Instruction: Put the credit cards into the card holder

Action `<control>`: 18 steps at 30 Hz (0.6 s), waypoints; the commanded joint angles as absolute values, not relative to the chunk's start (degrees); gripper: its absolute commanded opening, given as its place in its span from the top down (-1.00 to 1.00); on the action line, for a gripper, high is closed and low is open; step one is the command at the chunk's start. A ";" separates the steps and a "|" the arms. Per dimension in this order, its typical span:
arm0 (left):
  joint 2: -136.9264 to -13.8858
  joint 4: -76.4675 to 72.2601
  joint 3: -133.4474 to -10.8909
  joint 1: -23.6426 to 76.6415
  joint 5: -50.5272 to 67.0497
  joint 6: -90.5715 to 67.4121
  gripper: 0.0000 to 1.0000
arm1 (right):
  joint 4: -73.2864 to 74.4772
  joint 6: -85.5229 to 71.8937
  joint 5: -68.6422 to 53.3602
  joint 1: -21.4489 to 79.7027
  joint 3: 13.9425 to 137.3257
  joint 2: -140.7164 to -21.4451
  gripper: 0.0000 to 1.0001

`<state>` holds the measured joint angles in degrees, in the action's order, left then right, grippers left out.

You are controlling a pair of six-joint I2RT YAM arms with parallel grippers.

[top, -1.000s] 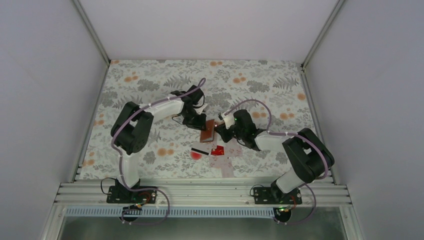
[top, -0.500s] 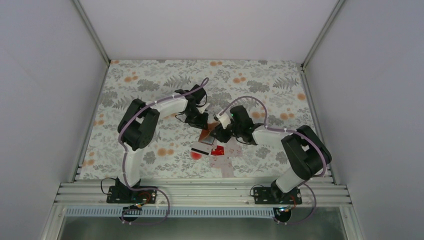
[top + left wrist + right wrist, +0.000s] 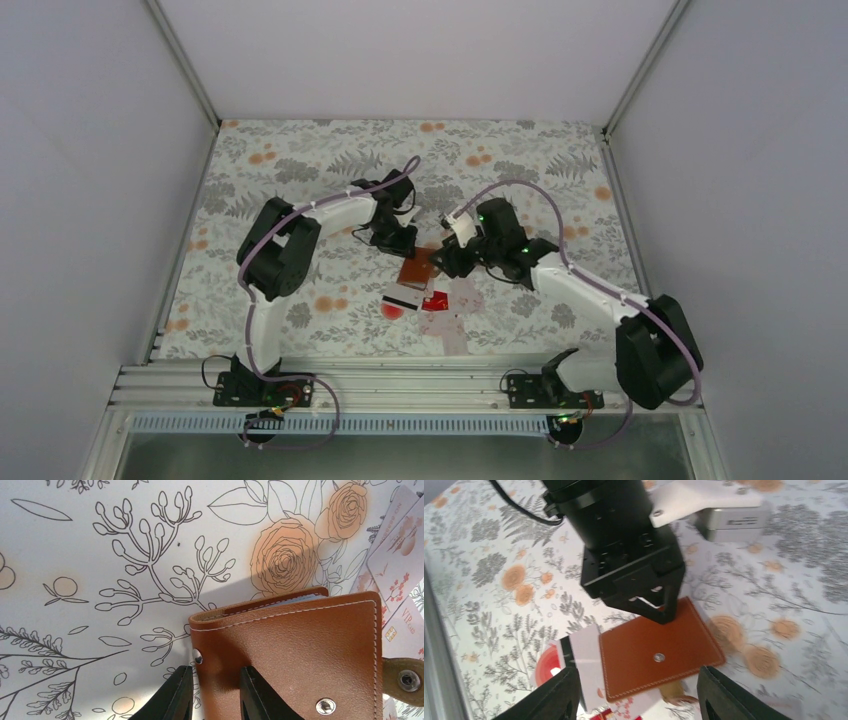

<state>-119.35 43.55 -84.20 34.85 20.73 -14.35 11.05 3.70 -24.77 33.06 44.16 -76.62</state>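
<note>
Left fingers [image 3: 175,696], nearly closed, straddle a corner of the card holder [image 3: 295,650], which lies mid-table [image 3: 300,170]; whether they clamp it cannot be told. Right fingers [image 3: 561,697], spread and empty, have lifted in the past second. The credit cards [image 3: 440,305] at the holder's 6 o'clock likely still await loading. A pale card [image 3: 402,625] reads "VIP CARD".
</note>
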 commanded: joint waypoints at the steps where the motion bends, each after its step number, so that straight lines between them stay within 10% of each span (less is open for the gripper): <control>1: -121.79 43.20 -83.70 35.71 14.89 -13.53 0.50 | 16.69 -4.94 -17.47 31.64 43.60 -73.07 -0.13; 18: -119.93 43.53 -80.77 37.53 8.20 -15.77 0.51 | 19.52 -22.58 -6.37 37.17 45.53 -87.18 0.73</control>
<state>-118.13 42.87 -83.55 36.95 15.14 -14.92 20.86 -19.51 -6.83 34.46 43.46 -84.73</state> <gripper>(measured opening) 0.246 0.146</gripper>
